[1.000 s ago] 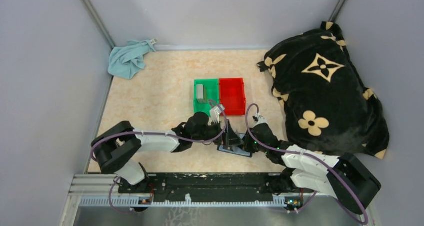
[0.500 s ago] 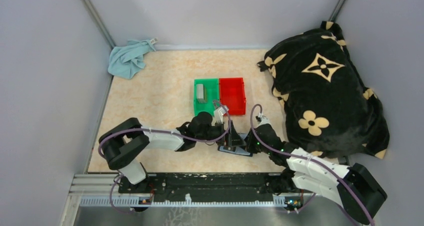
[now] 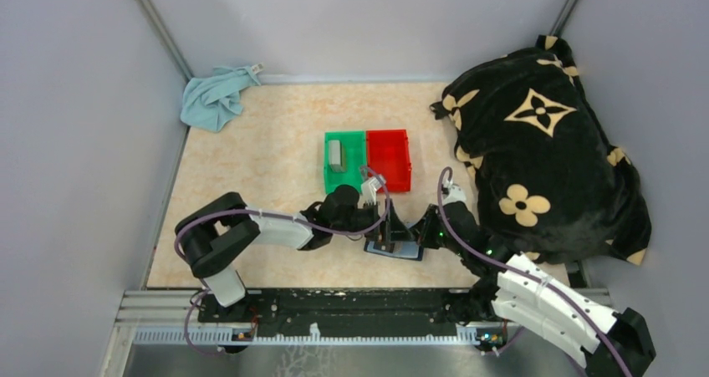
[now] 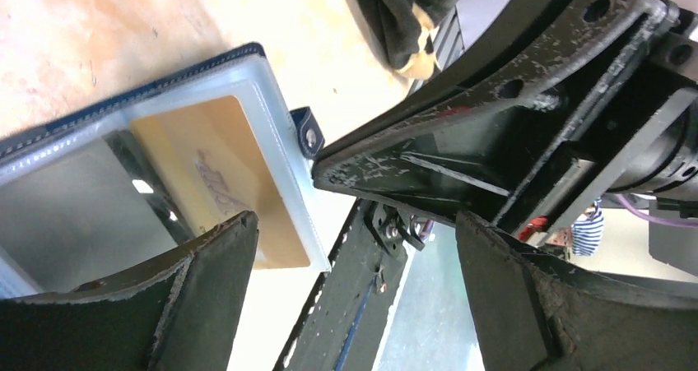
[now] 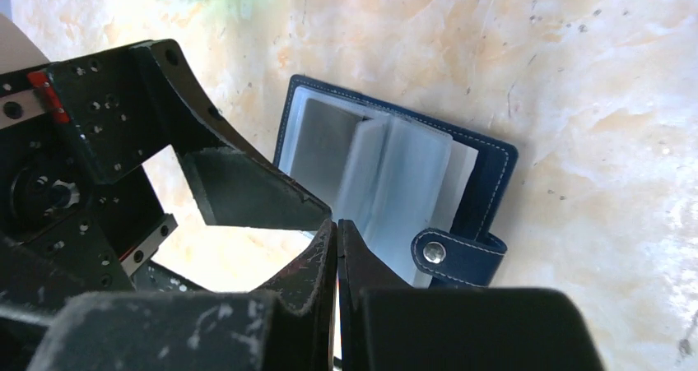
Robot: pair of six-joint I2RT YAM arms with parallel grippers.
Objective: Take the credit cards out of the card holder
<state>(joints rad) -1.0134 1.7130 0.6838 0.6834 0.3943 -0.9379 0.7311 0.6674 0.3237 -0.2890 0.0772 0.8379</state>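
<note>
Left gripper gapes wide over one open card holder at frame centre; right gripper pressed together beside it; two credit cards show.

Desk: beige marbled top. Plain grey panels enclose it: left wall, far wall and right wall. Bare metal posts rise at the desk's two far corners. A black mounting rail on aluminium framing runs along the desk's near edge. Lighting is even, with soft shadows.
</note>
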